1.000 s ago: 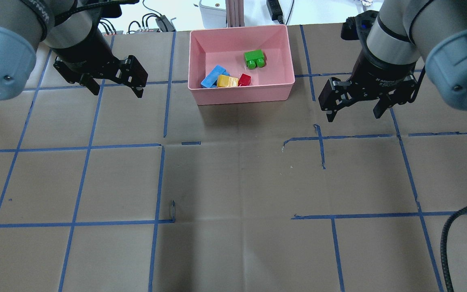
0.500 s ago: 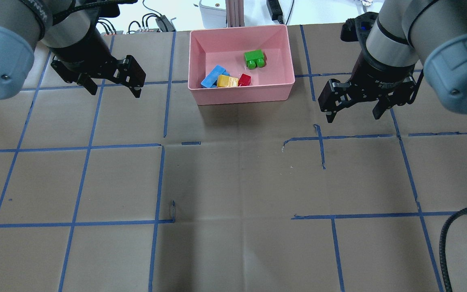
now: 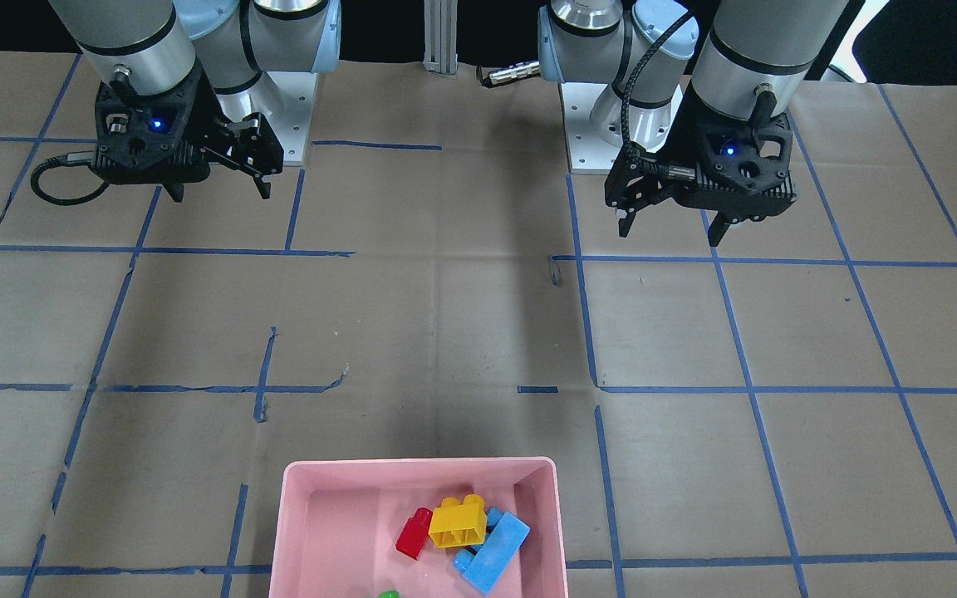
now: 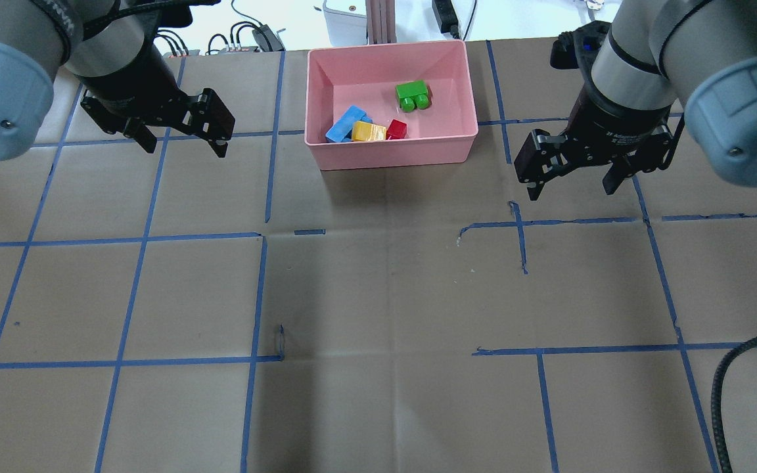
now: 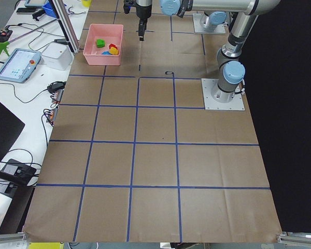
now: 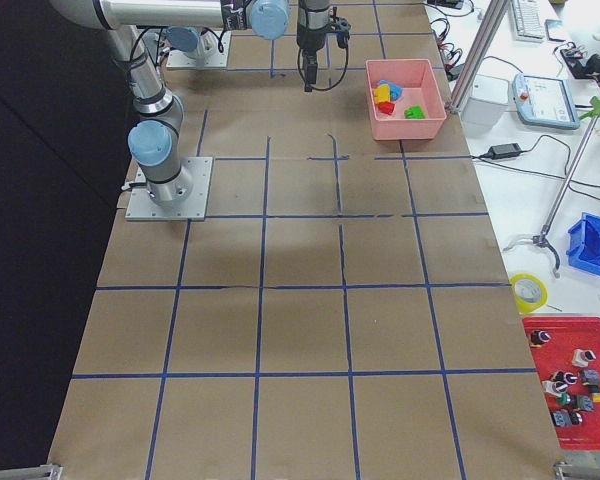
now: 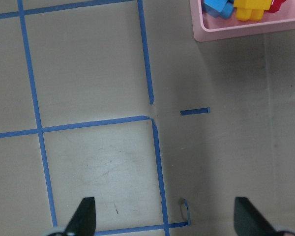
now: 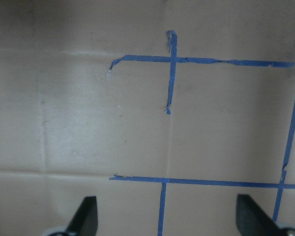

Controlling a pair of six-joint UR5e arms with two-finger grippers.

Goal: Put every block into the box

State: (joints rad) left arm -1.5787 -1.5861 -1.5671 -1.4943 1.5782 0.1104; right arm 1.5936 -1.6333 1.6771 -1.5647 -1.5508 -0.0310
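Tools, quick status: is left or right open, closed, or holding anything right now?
Left tool: open, holding nothing.
Right tool: open, holding nothing.

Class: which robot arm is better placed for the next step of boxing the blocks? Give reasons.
Left, marginally: the left gripper has the box in its wrist view, the right gripper does not. Yet nothing remains to pick: the green, blue, yellow and red blocks all lie inside; both grippers are open.
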